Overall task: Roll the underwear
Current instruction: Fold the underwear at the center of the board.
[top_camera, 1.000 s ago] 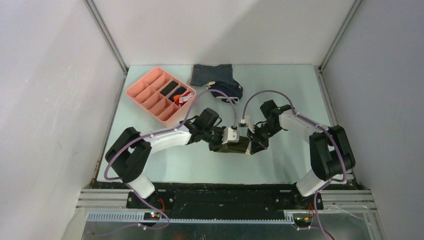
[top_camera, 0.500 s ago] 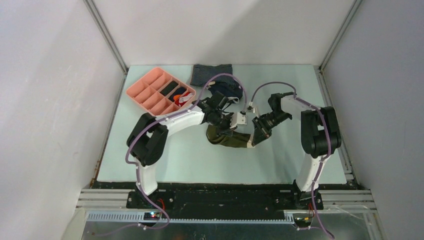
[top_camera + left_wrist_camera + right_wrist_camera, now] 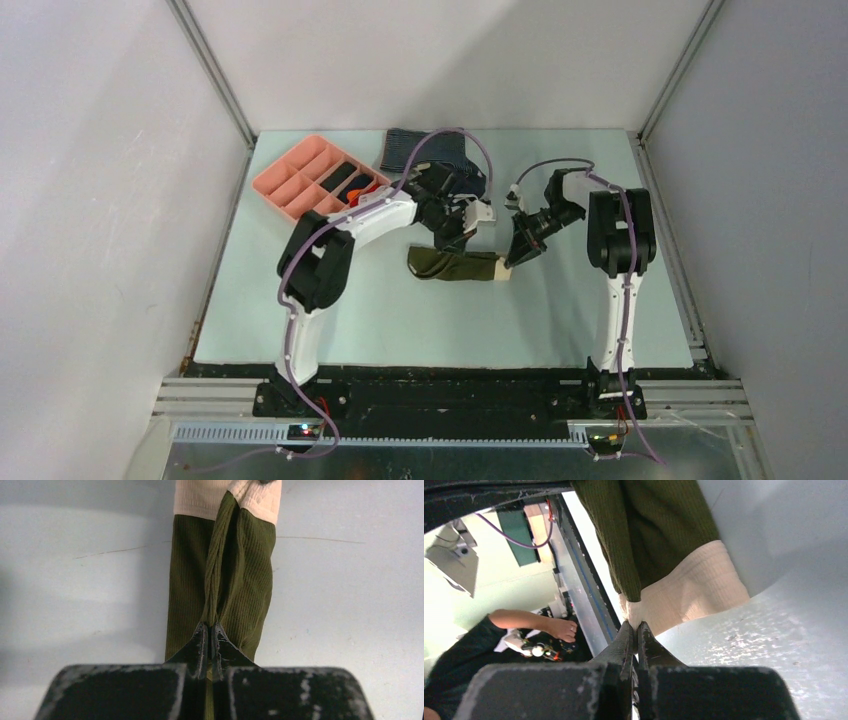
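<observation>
Underwear (image 3: 452, 265) lies mid-desk (image 3: 350, 320) in the top view, folded into a narrow olive strip running L-R, with the cream waistband (image 3: 500, 268) at its R end. L arm (image 3: 345, 235) stands tall from its base, forearm reaching far and right, wrist tipped down over the strip's far edge. L jaws are on the cloth near the middle. R arm (image 3: 620, 240) is upright too, forearm bent back toward centre, and R jaws touch the waistband end. Pink tray (image 3: 300, 190) sits far-left. Striped garment (image 3: 410, 148) and navy garment (image 3: 470, 183) are at the far edge, partly behind the L wrist.

L wrist view: L jaws are together, tips nearly meeting, clamped on a raised ridge of the underwear (image 3: 245, 580). The ribbed cloth runs straight away from the cam to the waistband (image 3: 200, 497), flat on the desk (image 3: 85, 580) either side.

R wrist view: R jaws are pressed together, pinching the waistband (image 3: 689, 595) at its edge. Olive cloth (image 3: 649, 525) hangs beyond, w/ the desk (image 3: 784, 630) to the right. Cam is tilted hard, and a person (image 3: 469, 635) shows in the background.
</observation>
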You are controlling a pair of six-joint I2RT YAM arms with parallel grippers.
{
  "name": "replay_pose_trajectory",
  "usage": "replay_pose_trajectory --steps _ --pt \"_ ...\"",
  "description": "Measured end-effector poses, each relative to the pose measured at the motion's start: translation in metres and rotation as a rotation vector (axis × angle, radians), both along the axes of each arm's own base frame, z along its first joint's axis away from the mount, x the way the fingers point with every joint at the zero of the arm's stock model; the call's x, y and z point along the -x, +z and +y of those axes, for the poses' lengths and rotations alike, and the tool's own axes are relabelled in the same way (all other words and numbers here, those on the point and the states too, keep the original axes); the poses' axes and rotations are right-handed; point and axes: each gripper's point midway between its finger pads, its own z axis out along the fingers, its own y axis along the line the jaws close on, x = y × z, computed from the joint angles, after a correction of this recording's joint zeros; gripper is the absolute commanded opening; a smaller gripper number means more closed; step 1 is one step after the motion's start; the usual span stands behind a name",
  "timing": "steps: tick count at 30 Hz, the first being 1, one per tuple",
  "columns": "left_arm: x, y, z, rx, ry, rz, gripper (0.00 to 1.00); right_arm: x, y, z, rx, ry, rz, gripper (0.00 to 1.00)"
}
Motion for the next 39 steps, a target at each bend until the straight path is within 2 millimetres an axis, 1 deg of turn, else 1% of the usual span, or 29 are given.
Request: replay_pose_trajectory --steps 4,7,10,12,14,16,20,21,22,25,27,29,31,34,36,39 --pt "-0.009 0.000 -0.003 0.001 0.031 0.032 0.00 -0.012 0.000 0.000 0.007 -0.037 0.063 0.00" --pt "-0.011 0.000 -0.003 0.002 0.048 0.051 0.00 -0.018 0.003 0.001 0.004 -0.048 0.071 0.00" --pt "-0.009 0.000 0.000 -0.004 0.058 0.074 0.00 -0.018 0.005 0.004 0.009 -0.047 0.076 0.00" --pt "-0.006 -0.001 0.002 -0.007 0.061 0.095 0.00 -0.014 0.004 0.007 0.011 -0.035 0.084 0.00" --pt "-0.001 -0.002 0.003 -0.004 0.060 0.118 0.00 -0.006 0.003 0.011 0.014 -0.018 0.101 0.00" --pt "0.009 -0.007 0.006 -0.005 0.060 0.161 0.00 0.009 0.002 0.016 0.017 0.003 0.133 0.00" --pt "0.042 -0.022 0.018 -0.023 0.062 0.282 0.00 0.043 0.003 0.020 0.018 0.027 0.212 0.00" --pt "0.055 -0.025 0.023 -0.027 0.064 0.327 0.00 0.052 0.005 0.021 0.017 0.035 0.229 0.00" --pt "0.062 -0.025 0.025 -0.027 0.066 0.351 0.00 0.060 0.007 0.021 0.013 0.037 0.245 0.00" --pt "0.084 -0.020 0.029 -0.012 0.059 0.417 0.00 0.079 0.015 0.020 -0.008 0.037 0.274 0.00" --pt "0.094 -0.013 0.029 0.003 0.054 0.438 0.00 0.087 0.019 0.020 -0.019 0.036 0.286 0.00" --pt "0.099 -0.005 0.028 0.016 0.051 0.447 0.00 0.094 0.023 0.020 -0.029 0.028 0.307 0.00" --pt "0.098 -0.001 0.027 0.023 0.050 0.440 0.00 0.097 0.023 0.019 -0.036 0.014 0.327 0.00" --pt "0.093 0.006 0.023 0.023 0.048 0.435 0.00 0.093 0.024 0.015 -0.051 -0.026 0.344 0.00" --pt "0.082 0.013 0.016 0.033 0.043 0.419 0.00 0.087 0.023 0.010 -0.059 -0.059 0.354 0.00" --pt "0.068 0.018 0.005 0.046 0.031 0.396 0.00 0.082 0.021 0.004 -0.065 -0.096 0.372 0.00"
